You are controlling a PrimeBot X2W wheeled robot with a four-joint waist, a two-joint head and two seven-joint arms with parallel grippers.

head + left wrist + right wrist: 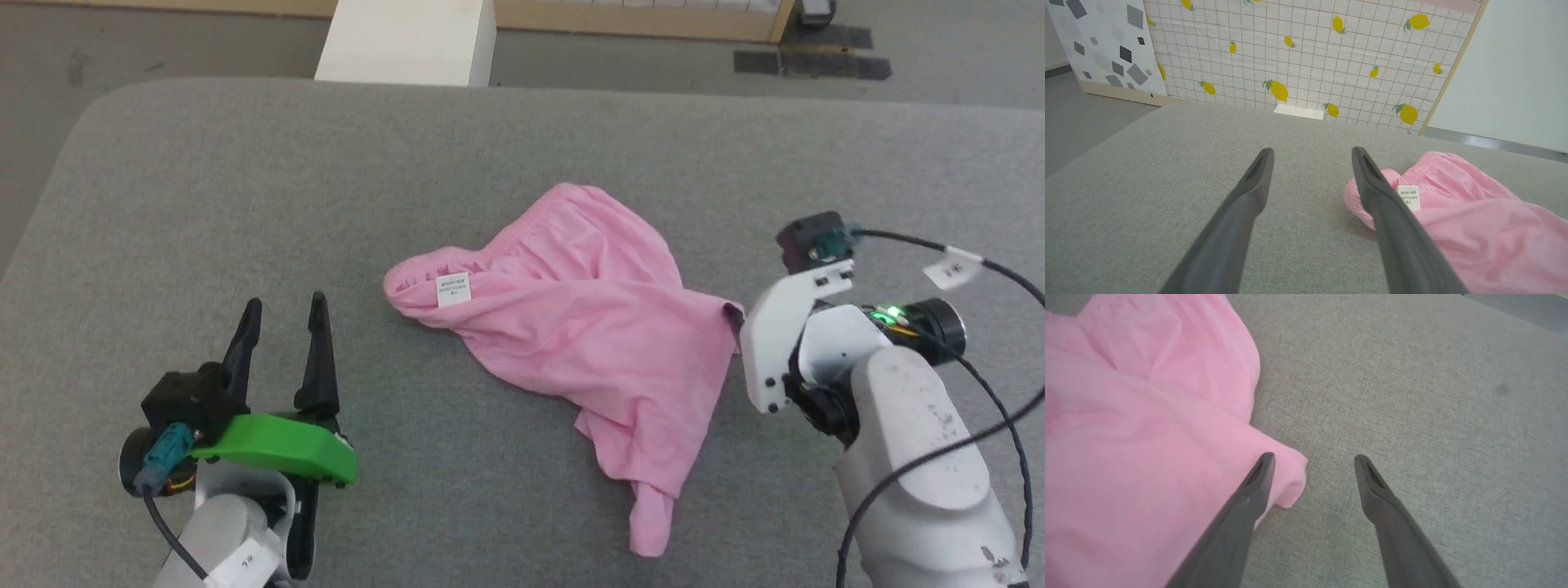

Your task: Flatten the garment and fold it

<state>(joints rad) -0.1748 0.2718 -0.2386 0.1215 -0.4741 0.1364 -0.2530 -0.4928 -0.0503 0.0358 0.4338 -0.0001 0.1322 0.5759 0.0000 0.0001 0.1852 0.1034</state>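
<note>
Lying crumpled mid-table, the shorts await flattening; left gripper stands apart, jaws spread, empty. Left wrist: label end nearest. Right wrist: right gripper spread over a fabric corner, seemingly poised to pinch it.

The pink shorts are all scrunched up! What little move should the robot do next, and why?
Probably slide the right gripper a little toward the garment and close on its nearest corner. The garment lies crumpled on the grey surface, this gripper is open and empty, and that corner sits right beside its fingers, so a pull from there might start flattening it.
</note>
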